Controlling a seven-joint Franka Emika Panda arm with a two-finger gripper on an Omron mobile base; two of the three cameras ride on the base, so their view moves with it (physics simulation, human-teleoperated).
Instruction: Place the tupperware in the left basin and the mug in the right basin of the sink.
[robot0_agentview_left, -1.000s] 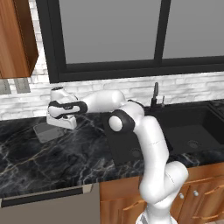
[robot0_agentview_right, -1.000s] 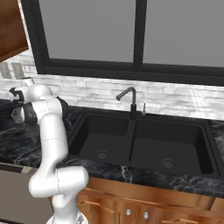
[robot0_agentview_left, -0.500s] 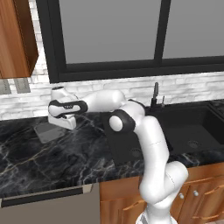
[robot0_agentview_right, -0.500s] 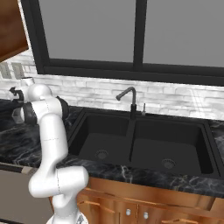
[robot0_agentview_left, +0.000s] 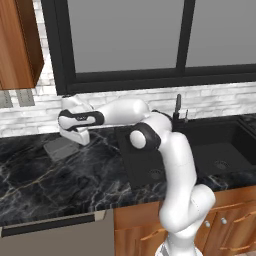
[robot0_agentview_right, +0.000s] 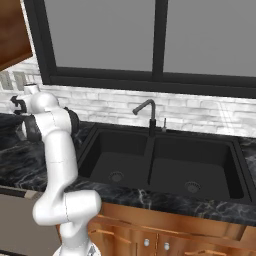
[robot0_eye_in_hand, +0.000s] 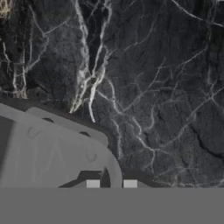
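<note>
The tupperware (robot0_eye_in_hand: 52, 157) is a translucent grey container held in my gripper just above the black marble counter, left of the sink (robot0_agentview_left: 131, 172); it also shows in the left base view as the tupperware (robot0_agentview_left: 59, 148). My gripper (robot0_eye_in_hand: 111, 183) reaches down at its right edge, its two fingertips (robot0_eye_in_hand: 92, 184) close together on either side of the container's rim wall, shut on it. From the left base camera, the gripper (robot0_agentview_left: 81, 140) hangs at the end of the arm stretched out to the left. The left basin (robot0_agentview_right: 117, 160) and the right basin (robot0_agentview_right: 195, 167) are bare. The mug is out of view.
A black gooseneck faucet (robot0_agentview_right: 145, 107) stands behind the sink divider. White brick wall and a dark-framed window run behind the counter. A wooden cabinet (robot0_agentview_left: 17, 45) hangs at the upper left. The marble counter (robot0_agentview_left: 60, 185) stretches left of the sink.
The jaws have drawn together onto the tupperware's rim. The arm has begun to lift, moving up and a little to the right with the tupperware.
</note>
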